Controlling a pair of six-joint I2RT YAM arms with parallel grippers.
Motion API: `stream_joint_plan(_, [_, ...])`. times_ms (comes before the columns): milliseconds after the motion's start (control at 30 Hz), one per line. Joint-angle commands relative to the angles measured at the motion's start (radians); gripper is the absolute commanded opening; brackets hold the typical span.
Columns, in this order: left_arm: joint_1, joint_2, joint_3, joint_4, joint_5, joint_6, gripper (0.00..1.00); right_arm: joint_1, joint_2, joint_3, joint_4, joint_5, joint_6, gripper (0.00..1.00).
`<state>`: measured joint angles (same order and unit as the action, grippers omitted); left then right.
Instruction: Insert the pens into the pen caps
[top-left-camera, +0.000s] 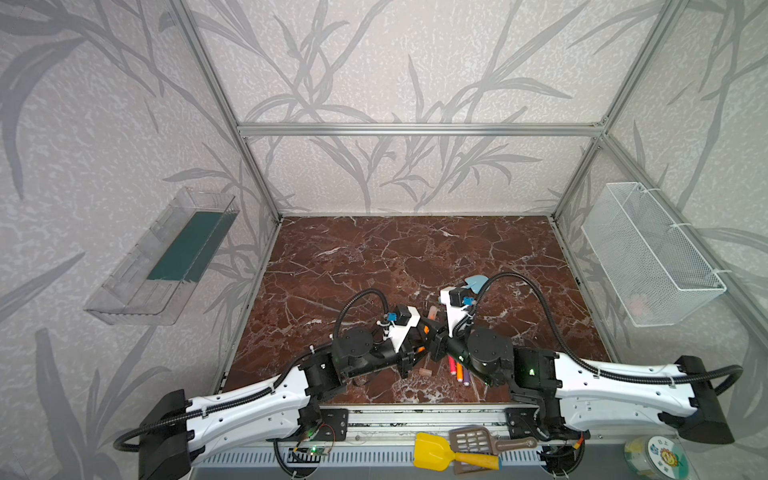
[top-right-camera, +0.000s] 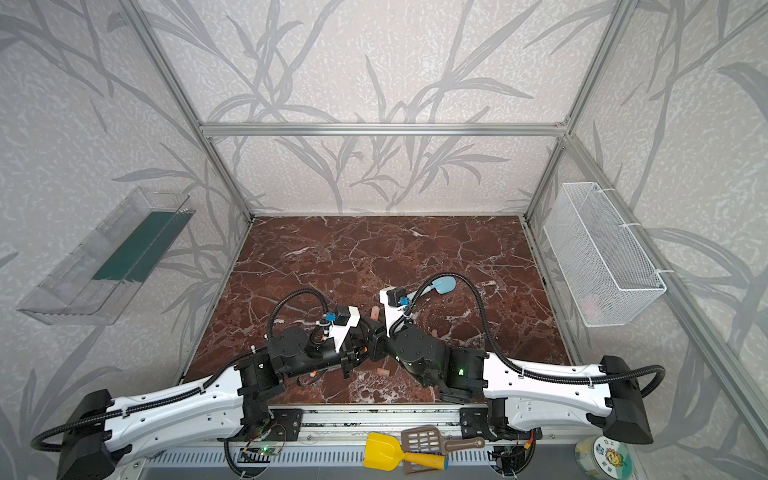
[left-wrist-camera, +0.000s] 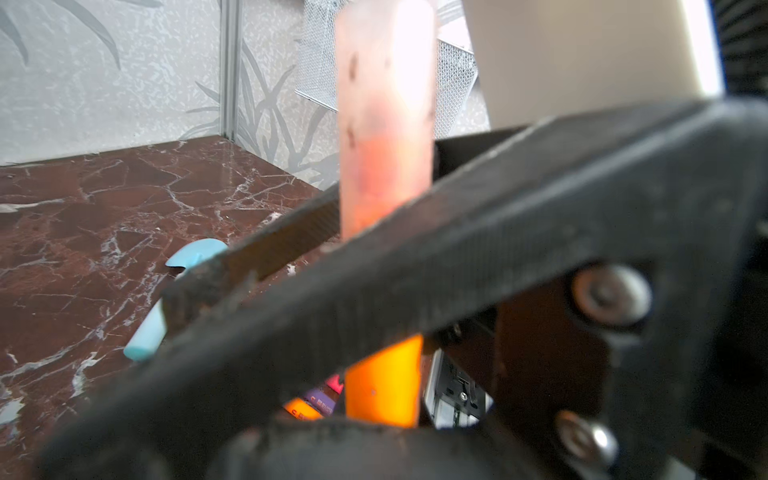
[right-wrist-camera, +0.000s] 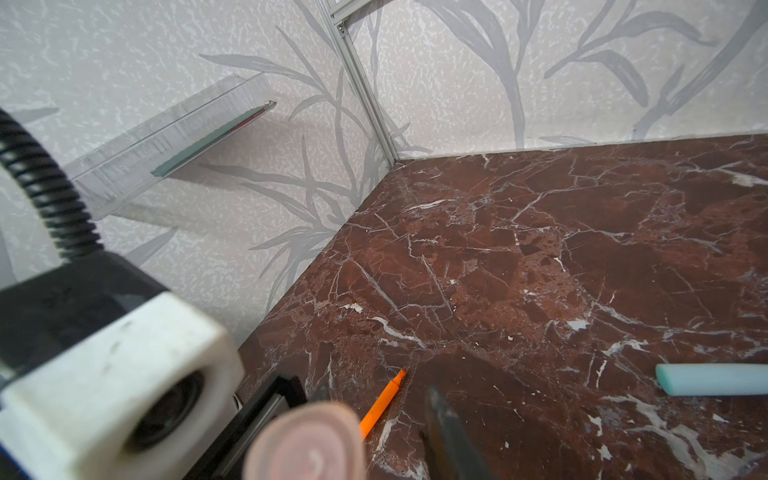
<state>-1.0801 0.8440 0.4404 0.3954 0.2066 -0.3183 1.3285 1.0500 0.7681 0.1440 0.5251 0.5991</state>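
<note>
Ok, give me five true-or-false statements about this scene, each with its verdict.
1. The left hand grips an orange pen wearing a pale cap. True.
2. A light-blue toy shovel lies on the marble table. True.
3. The wire basket hangs on the left wall. False: it hangs on the right wall.
4. The yellow shovel lies on the marble. False: it sits beyond the table's near edge.
5. Every pen is capped. False: a bare-tipped orange pen lies on the table.
</note>
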Motion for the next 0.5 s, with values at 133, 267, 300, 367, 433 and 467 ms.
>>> stream_joint_plan(133, [-0.006,-0.044,-0.008,0.118,-0.111,-0.029,0.00,-0.012,0.026,-0.041,0.001,-0.023,0.031,0.04])
stream_joint_plan(267, [-0.006,-0.055,-0.007,0.038,-0.198,-0.058,0.17,-0.013,0.009,-0.035,-0.033,0.030,0.016,0.00])
stream_joint_plan(300, [-0.005,-0.061,-0.013,0.000,-0.228,-0.071,0.29,-0.015,-0.001,-0.028,-0.059,0.048,0.005,0.00])
stream_joint_plan(367, [-0.006,-0.077,-0.011,-0.115,-0.284,-0.096,0.45,-0.024,-0.021,-0.003,-0.149,0.096,-0.010,0.00])
stream_joint_plan(433, [-0.003,-0.096,-0.001,-0.260,-0.351,-0.128,0.58,-0.056,-0.030,0.025,-0.252,0.103,-0.019,0.00])
stream_joint_plan(467, [-0.003,-0.106,0.003,-0.346,-0.397,-0.149,0.65,-0.090,-0.030,0.046,-0.321,0.078,-0.011,0.00])
